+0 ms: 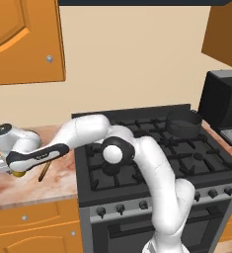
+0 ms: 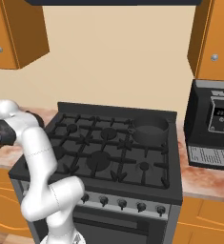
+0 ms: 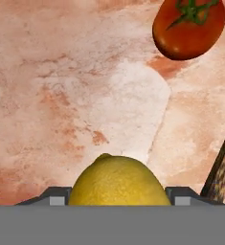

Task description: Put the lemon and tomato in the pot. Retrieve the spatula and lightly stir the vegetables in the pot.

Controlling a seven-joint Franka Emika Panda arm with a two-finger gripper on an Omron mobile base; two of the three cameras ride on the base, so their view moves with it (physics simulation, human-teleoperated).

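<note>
Lemon [image 3: 118,181] sits between the hand's [image 3: 118,196] fingertips, low on the bench [image 3: 61,95].
Jaws appear clamped on its sides. Judged light, firm, round and waxy, so apt to roll or slip; hold across the widest middle. Tomato [image 3: 189,27] lies ahead of the hand, to the right; spatula [image 3: 222,171] just right.

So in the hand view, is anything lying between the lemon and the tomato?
No. In the hand view the stretch between the lemon and the tomato is bare marbled counter; the spatula lies off to one side.
</note>
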